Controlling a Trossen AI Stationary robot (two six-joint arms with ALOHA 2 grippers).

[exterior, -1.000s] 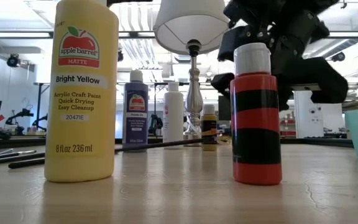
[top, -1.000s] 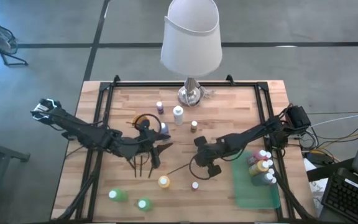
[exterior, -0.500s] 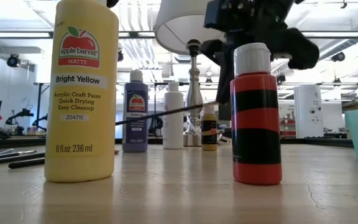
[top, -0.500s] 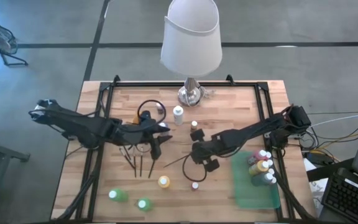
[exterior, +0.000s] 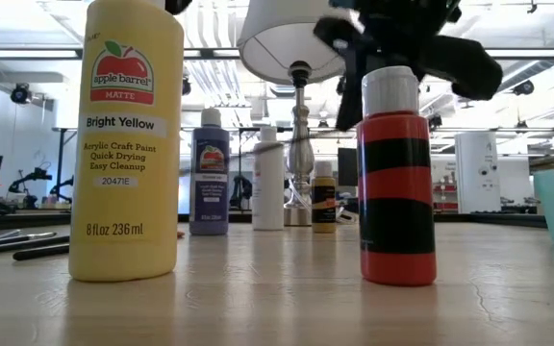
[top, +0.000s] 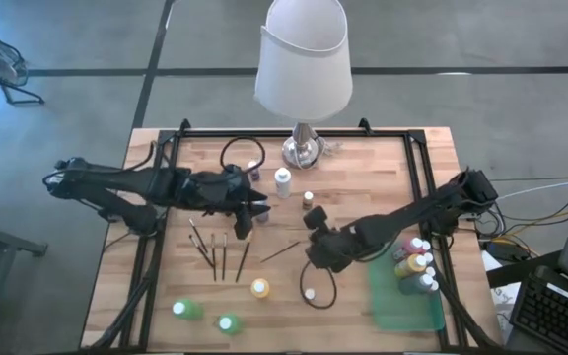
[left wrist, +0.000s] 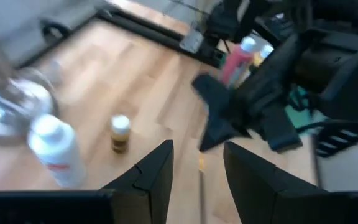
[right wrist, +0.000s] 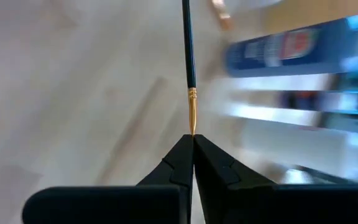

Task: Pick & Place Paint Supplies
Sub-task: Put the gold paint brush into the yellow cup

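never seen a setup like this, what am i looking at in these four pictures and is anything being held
Two dark robot arms work at a wooden table. One picture looks straight down, one looks level from the tabletop, and two come from cameras on the wrists. Small white-capped paint bottles, such as the yellow one, loose brushes, a white-shaded lamp and a flat green tray with more bottles sit on it. The right gripper has its fingers shut on the tip of a thin dark-handled paintbrush. The left gripper holds nothing, fingers apart.

A lab: concrete floor (top: 57, 99), ceiling striplights (exterior: 27, 53), more robot rigs (exterior: 27, 183) behind.
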